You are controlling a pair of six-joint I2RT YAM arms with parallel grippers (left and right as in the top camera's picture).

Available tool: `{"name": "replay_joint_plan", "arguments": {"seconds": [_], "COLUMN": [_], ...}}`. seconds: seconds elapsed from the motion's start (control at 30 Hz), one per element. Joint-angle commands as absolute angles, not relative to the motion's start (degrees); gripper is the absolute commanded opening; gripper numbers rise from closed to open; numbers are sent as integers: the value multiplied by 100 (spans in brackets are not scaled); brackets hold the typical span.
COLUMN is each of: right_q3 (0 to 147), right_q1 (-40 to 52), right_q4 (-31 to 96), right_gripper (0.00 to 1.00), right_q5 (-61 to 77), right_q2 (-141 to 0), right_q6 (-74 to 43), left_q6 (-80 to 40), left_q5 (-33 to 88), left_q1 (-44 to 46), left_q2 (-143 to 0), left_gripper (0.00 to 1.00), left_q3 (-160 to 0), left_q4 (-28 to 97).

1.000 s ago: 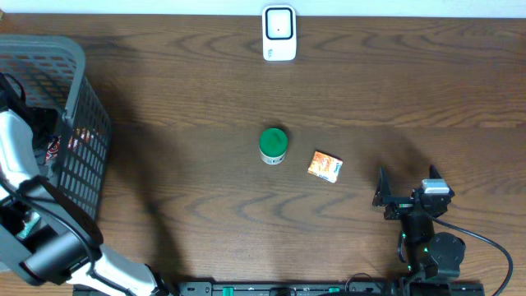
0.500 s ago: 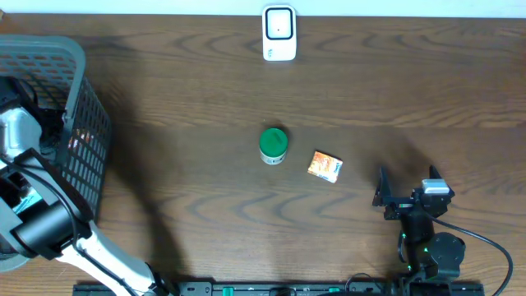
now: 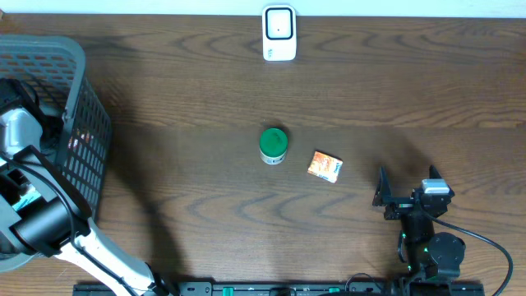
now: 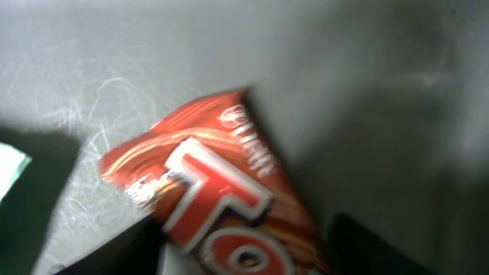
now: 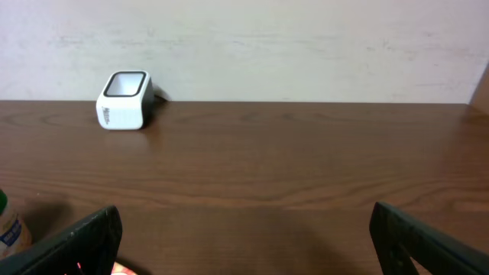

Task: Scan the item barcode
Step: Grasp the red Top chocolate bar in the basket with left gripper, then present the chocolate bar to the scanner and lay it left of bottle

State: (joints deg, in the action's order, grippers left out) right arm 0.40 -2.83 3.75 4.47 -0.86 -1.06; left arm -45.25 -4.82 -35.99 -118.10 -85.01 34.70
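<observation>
The red bag (image 4: 221, 191) lies in the basket (image 3: 82, 62) at the left of the overhead view. It slants from upper left to lower right between the left fingers (image 4: 114, 256). It cannot be told if they pinch it. The right fingers (image 5: 84, 241) gape empty, far off.

Red packet (image 4: 221, 200) blurred, cut off at bottom edge, basket (image 3: 82, 123) cropped left
</observation>
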Motion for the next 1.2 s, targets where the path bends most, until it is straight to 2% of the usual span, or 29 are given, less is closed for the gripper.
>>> {"name": "replay_joint_plan", "arguments": {"seconds": [0.0, 0.03, 0.13, 0.17, 0.53, 0.87, 1.0, 1.17], "right_q3": [32, 32, 32, 32, 32, 32, 32, 32], "right_q1": [-292, -292, -292, -292, -292, -292, -292, -292], "right_q4": [395, 395, 395, 395, 395, 395, 395, 395], "right_gripper": [99, 99, 99, 99, 99, 99, 99, 99], "right_q5": [440, 440, 440, 440, 440, 440, 440, 440], "right_q2": [-75, -75, -75, -75, -75, -75, -75, -75], "right_q6": [-185, -187, -185, -187, -185, -187, -187, -187], "left_q6": [-4407, -4355, -4331, -4329, -3811, -3817, -3815, -3813], "left_q5": [-158, -82, 10, 5, 152, 1824, 2556, 2250], "left_q1": [-3638, -3658, -3732, -3754, -4219, -4438, -3966, -2464], "left_q2": [-12147, -12147, -12138, -12127, -11107, -8689, -7843, -7314], "left_gripper": [51, 44, 12, 7, 7, 8, 7, 8], "left_q3": [-8482, -8482, -8490, -8512, -9692, -9988, -9988, -9974], "left_q4": [3529, 3533, 3669, 3745, 5162, 5572, 5721, 6132]}}
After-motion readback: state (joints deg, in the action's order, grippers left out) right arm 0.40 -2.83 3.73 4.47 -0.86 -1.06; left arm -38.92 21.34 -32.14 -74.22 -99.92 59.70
